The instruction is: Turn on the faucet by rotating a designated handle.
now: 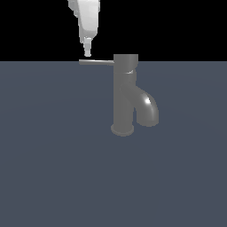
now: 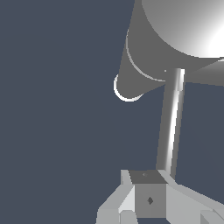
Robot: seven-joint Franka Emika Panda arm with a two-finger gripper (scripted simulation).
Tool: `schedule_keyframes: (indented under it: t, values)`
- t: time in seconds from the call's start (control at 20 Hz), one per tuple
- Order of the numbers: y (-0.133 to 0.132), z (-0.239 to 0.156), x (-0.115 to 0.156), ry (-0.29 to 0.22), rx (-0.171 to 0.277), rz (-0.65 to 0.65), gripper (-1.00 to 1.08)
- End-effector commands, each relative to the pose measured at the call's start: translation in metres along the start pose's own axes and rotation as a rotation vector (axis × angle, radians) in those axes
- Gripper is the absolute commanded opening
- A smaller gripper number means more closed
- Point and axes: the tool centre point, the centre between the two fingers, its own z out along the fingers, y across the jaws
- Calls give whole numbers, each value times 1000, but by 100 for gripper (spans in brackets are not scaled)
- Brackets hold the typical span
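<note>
The dark grey faucet [image 1: 123, 97] stands upright on its round base flange, its thick glossy spout [image 1: 148, 108] curving down towards the exterior view's right. The handle [image 1: 96, 62], a thin grey rod, sticks out level from the top cap towards the exterior view's left. My gripper [image 1: 87, 52] hangs just above the rod's free end, fingers together and holding nothing. In the wrist view the handle [image 2: 171, 122] runs from the faucet cap [image 2: 183, 26] to just beside my fingertips [image 2: 146, 192]. I cannot tell whether they touch the rod.
The faucet stands on a flat blue-grey floor [image 1: 53, 168] that fills the lower part of the exterior view, with black background behind it. No other object shows in either view.
</note>
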Motion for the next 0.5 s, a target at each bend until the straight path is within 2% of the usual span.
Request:
schedule_keyframes:
  t: [0.0, 0.45]
  values:
    - [-8, 8, -1, 11, 3, 40, -100]
    - [-20, 22, -3, 33, 8, 109, -100]
